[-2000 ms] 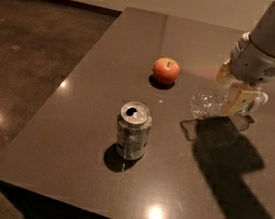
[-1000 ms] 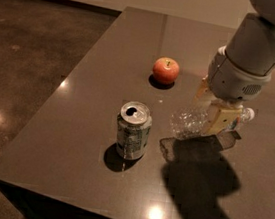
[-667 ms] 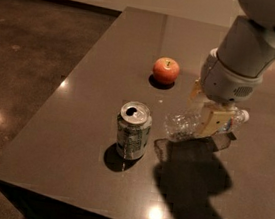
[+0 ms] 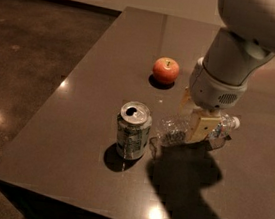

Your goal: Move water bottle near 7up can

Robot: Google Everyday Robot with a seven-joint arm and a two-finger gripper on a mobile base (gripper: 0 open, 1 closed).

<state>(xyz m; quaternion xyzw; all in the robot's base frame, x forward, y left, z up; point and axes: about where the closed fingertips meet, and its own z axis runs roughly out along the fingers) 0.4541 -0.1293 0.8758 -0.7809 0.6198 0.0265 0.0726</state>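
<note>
Dim light falls on a glossy dark brown desk [image 4: 73, 138], with a speckled floor [image 4: 22, 66] off to one side. A silver can [image 4: 133, 130] stands upright near the front edge, its opened top facing up. A red apple [image 4: 166, 70] sits further back, well apart from it.

The claw [image 4: 197, 132] hangs to the right of the can, closed around the middle of a clear water bottle [image 4: 172, 130]. One pale finger [image 4: 199, 126] crosses the front of the bottle. The bottle lies on its side, its base end just beside the can and its white cap pointing away to the right. I cannot tell whether the bottle rests on the desk or hangs slightly above it; a heavy shadow [image 4: 188, 184] covers the surface below.

By my judgement, the carrying is nearly done and the step in hand is the release. The bottle is already close enough, so pushing further left risks knocking the can, which looks light and easy to tip. It is better to settle the bottle flat on the desk first, then open the fingers slowly. A round bottle on a smooth top may roll, so the claw should lift straight up without dragging the crinkled plastic.
</note>
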